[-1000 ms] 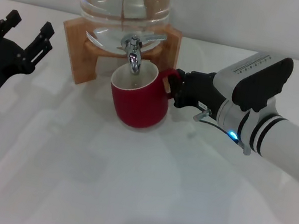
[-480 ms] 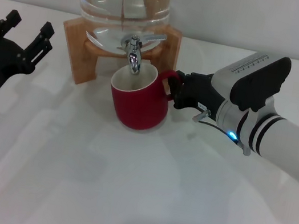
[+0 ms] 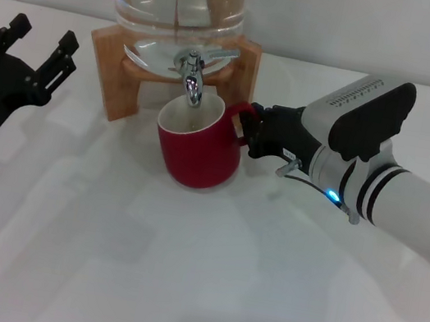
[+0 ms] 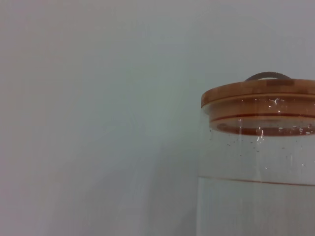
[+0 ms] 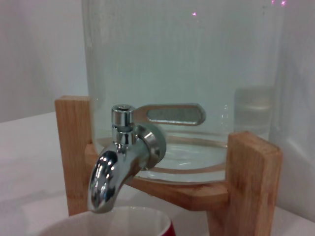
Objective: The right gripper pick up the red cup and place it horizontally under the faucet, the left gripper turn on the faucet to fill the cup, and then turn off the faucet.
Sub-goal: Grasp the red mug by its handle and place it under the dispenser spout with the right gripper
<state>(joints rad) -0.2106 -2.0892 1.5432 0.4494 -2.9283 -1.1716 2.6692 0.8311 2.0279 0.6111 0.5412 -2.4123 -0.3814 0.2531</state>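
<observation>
The red cup [image 3: 198, 147] is held tilted, mouth directly beneath the faucet [image 3: 192, 75], handle clenched in the right gripper [image 3: 251, 133]. Letting go cleanly means backing straight away from the faucet without nudging the rim off the spout. The left gripper [image 3: 37, 45], jaws released, waits well aside of the faucet, open bench between; the wooden stand [image 3: 110, 67] crowds the lever.

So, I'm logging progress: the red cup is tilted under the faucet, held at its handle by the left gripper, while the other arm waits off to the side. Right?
Not quite. In the head view it is the right gripper at the handle of the red cup; the left gripper waits open off to the side. The rest holds: the cup is tilted under the faucet.
</observation>
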